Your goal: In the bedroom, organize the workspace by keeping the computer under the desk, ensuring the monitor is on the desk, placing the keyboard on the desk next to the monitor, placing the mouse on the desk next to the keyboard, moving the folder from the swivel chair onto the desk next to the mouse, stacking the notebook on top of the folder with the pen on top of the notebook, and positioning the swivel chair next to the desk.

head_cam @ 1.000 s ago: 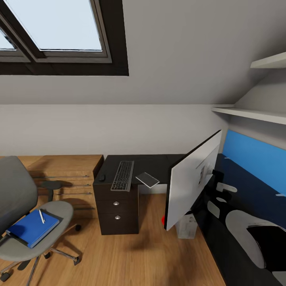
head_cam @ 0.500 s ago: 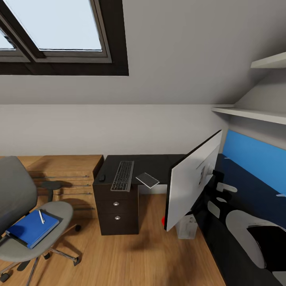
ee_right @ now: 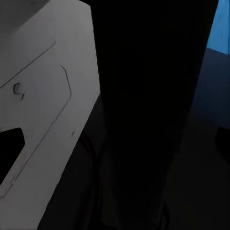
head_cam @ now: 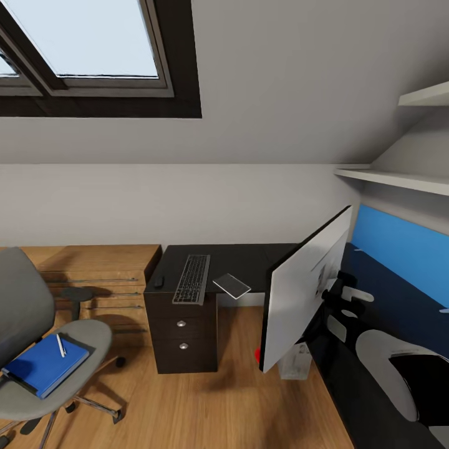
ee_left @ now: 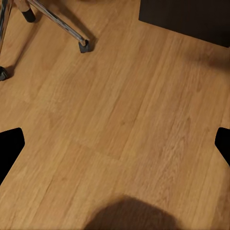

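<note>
The swivel chair (head_cam: 25, 312) stands at the left on the wood floor, with the blue folder (head_cam: 45, 366) on its seat and the white pen (head_cam: 60, 345) lying on the folder. On the black desk (head_cam: 249, 257) lie the mouse (head_cam: 158, 282), the keyboard (head_cam: 192, 279) and the light notebook (head_cam: 231, 285), which pokes over the front edge. The monitor (head_cam: 305, 293) stands tilted on the desk's right wing, pale back towards me. Below it is the pale computer (head_cam: 294, 362). My left gripper (ee_left: 115, 148) hangs open over bare floor. My right gripper (ee_right: 115, 143) is open close behind the monitor (ee_right: 43, 96).
A black three-drawer unit (head_cam: 184, 337) holds up the desk's left end. Low wooden shelving (head_cam: 100, 274) runs along the wall behind the chair. A blue wall panel (head_cam: 405, 249) and white shelves (head_cam: 399, 179) are at the right. A chair spoke and castor (ee_left: 84, 45) show near my left gripper.
The whole head view has crept forward a little, so the chair sits further left and lower in the picture. Nothing on the desk or chair has moved.
</note>
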You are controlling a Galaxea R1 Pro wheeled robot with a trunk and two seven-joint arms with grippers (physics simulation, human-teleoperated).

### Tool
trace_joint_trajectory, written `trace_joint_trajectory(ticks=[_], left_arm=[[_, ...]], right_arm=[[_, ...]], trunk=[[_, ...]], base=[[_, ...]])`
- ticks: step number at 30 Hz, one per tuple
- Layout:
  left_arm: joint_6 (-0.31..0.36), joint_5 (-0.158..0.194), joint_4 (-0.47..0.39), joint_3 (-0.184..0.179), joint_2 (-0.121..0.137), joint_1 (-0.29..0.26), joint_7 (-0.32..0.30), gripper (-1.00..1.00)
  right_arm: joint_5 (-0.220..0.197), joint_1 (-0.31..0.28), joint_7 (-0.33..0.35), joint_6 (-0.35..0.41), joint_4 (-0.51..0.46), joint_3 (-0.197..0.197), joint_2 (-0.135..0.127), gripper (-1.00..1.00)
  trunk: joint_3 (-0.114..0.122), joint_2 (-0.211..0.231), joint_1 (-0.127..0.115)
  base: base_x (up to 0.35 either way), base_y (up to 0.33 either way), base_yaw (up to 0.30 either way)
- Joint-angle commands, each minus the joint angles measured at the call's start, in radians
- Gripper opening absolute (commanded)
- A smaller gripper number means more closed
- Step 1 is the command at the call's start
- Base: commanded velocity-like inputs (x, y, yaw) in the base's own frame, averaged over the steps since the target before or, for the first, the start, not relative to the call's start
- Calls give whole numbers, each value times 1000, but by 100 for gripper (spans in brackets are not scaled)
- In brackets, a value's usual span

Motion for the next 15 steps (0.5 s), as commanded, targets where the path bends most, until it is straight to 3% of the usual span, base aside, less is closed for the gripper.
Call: trace_joint_trajectory(ticks=[1, 15], left_arm=[[-6, 11, 0, -6, 1, -1, 6, 100], [-7, 11, 0, -6, 1, -1, 6, 100]], right_arm=[[-9, -1, -2, -2, 1, 9, -3, 100], [-9, -1, -2, 0, 0, 9, -24, 100]], trunk=[[-1, -1, 0], [-1, -1, 0]], base=[[4, 0, 0], [1, 0, 0]])
